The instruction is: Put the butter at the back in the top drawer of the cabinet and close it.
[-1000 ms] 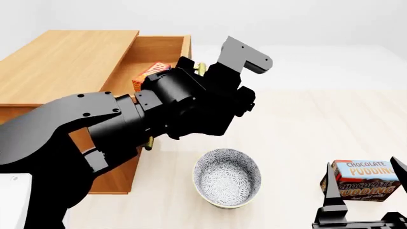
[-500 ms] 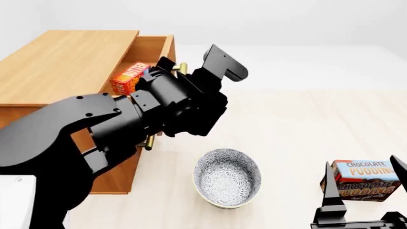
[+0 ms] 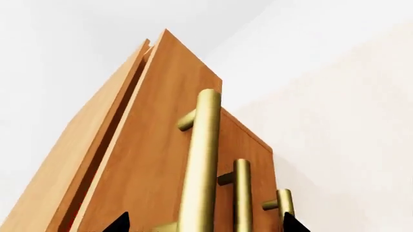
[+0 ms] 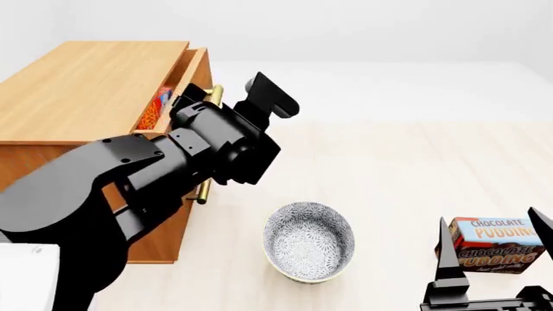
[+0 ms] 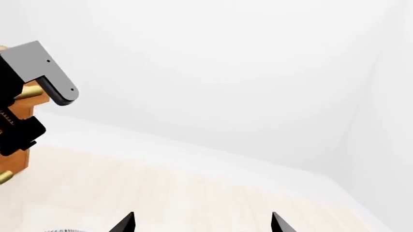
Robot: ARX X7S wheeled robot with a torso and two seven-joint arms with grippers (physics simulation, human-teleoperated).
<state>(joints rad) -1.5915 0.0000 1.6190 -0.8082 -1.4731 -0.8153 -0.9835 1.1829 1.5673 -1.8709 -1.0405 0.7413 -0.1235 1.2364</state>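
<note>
The small red and yellow butter box (image 4: 157, 105) lies inside the nearly closed light-brown wooden top drawer (image 4: 191, 76), whose brass bar handle (image 3: 201, 164) stands directly before the left gripper (image 3: 203, 223), jaws spread apart.

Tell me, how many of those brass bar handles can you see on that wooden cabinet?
3, best seen from the left wrist: the top drawer's brass bar handle, the middle one and the lowest. From the head view, the arm hides most of them.
</note>
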